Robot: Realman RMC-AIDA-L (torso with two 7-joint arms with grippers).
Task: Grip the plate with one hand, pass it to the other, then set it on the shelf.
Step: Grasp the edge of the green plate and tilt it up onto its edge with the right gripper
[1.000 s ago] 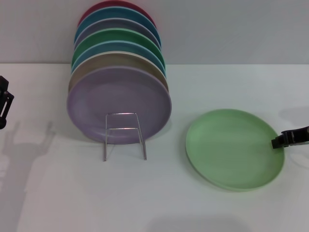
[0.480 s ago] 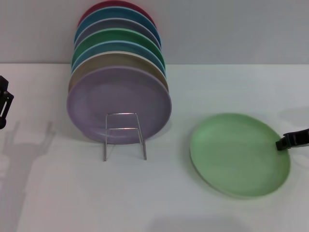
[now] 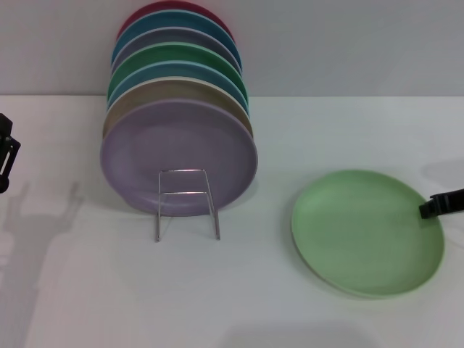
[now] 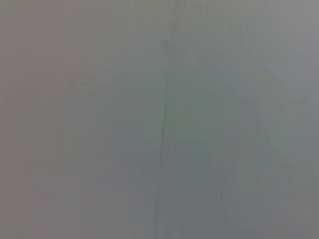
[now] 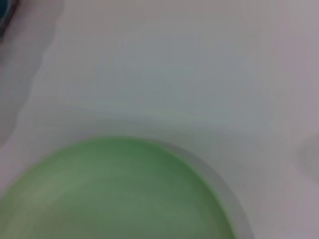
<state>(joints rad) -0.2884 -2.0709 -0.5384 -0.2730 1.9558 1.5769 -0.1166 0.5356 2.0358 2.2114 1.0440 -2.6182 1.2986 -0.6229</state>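
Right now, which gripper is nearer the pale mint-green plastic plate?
Right. The right gripper is at the pale mint-green plastic plate's right rim; the left gripper sits at the table's far left edge.

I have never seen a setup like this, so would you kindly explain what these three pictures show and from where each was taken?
This is a two-armed robot. The wide picture comes from its head camera, looking down at a white table. The round pale mint-green plastic plate lies there, with the right gripper at its rim; it grips the plate. The left gripper waits at the table's left edge. A thin silver wire rack holds a row of upright coloured plates, a lilac plate in front. The blank grey picture is the left wrist camera; the right wrist camera shows the mint-green plate up close.
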